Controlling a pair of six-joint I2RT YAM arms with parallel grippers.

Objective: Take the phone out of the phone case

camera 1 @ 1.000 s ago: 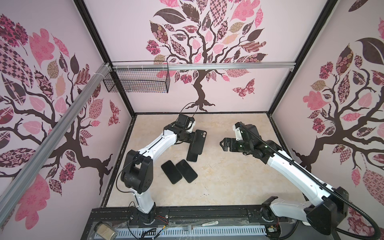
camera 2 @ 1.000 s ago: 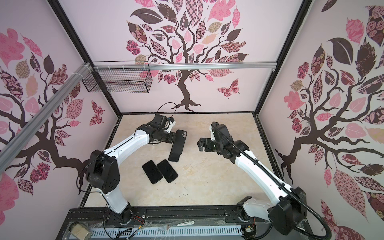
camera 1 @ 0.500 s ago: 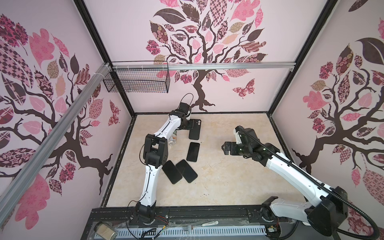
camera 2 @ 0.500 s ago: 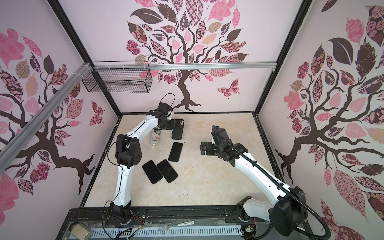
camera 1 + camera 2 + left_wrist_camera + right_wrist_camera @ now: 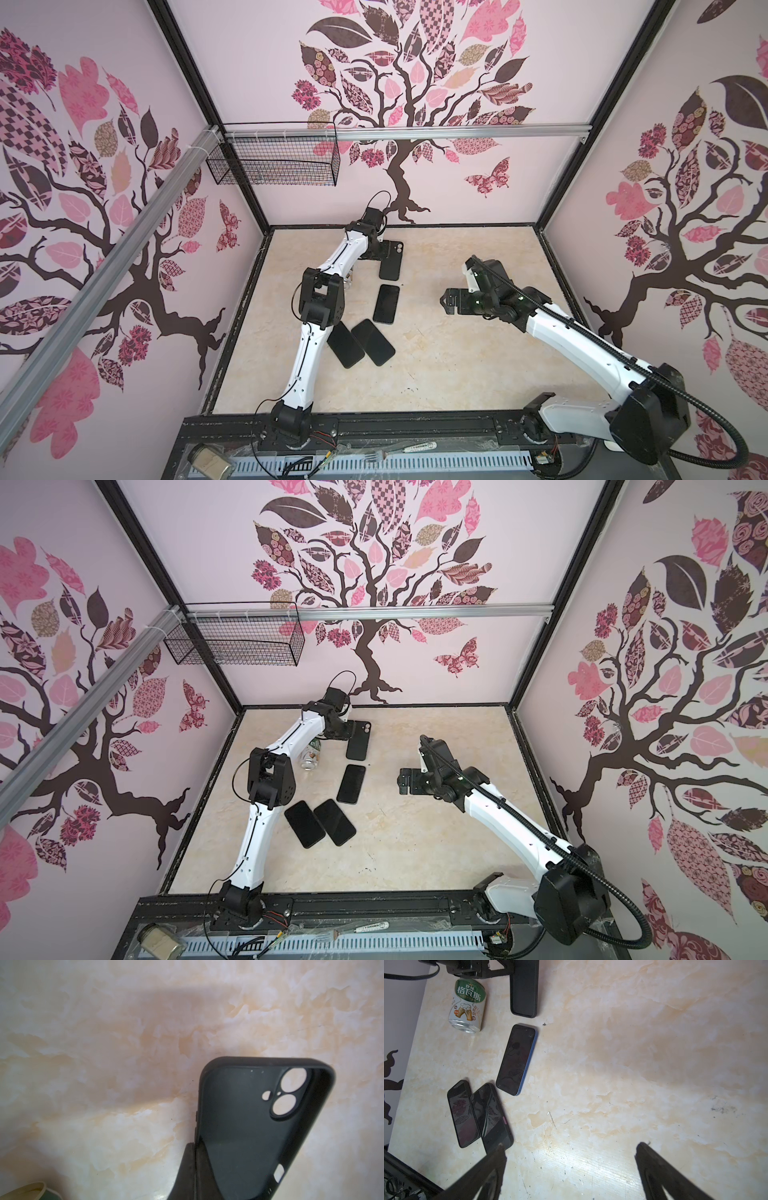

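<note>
Holding: left jaws clamp the rim of the empty black phone case (image 5: 239,1136), near the beer can (image 5: 468,1004).
Phone (image 5: 517,1059): blue-edged, bare on the desk (image 5: 633,1064), just beside the can.
Right jaws: wide open, empty.
Next: removal looks done; the case probably needs setting down.

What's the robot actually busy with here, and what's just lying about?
In the job: black phone case, empty, pinched by the left end effector; blue-edged phone, lying bare nearby.
Lying about: two dark phones; kvass can; wire basket.
</note>
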